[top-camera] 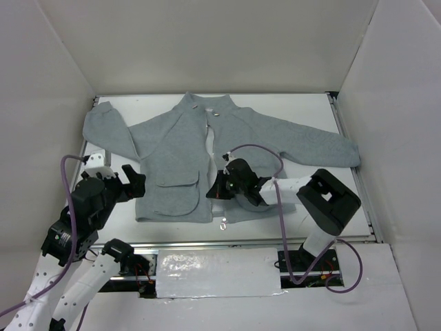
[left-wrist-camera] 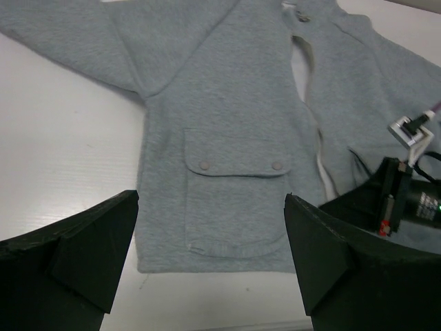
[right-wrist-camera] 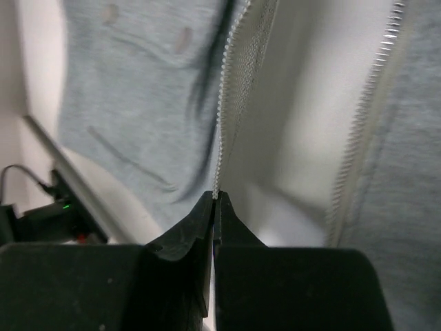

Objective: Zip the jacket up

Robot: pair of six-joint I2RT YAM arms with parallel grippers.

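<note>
The light-grey fleece jacket [top-camera: 176, 148] lies flat on the white table, collar at the far side, front open with a gap between the panels. My right gripper [top-camera: 216, 187] is at the lower part of that gap and is shut on one zipper edge [right-wrist-camera: 231, 89], which rises taut from the closed tips of my right gripper [right-wrist-camera: 216, 196]. The other row of teeth [right-wrist-camera: 368, 103] lies apart to the right. My left gripper [top-camera: 129, 182] is open and empty, just left of the hem; in its wrist view, my left gripper [left-wrist-camera: 210, 198] frames the flap pocket [left-wrist-camera: 238, 172].
A small metal piece [top-camera: 222, 224] lies on the table by the front edge, below the hem. A purple cable [top-camera: 258, 148] arches over the jacket's right panel. White walls enclose the table on three sides. The right arm's body [left-wrist-camera: 396, 203] sits over the right panel.
</note>
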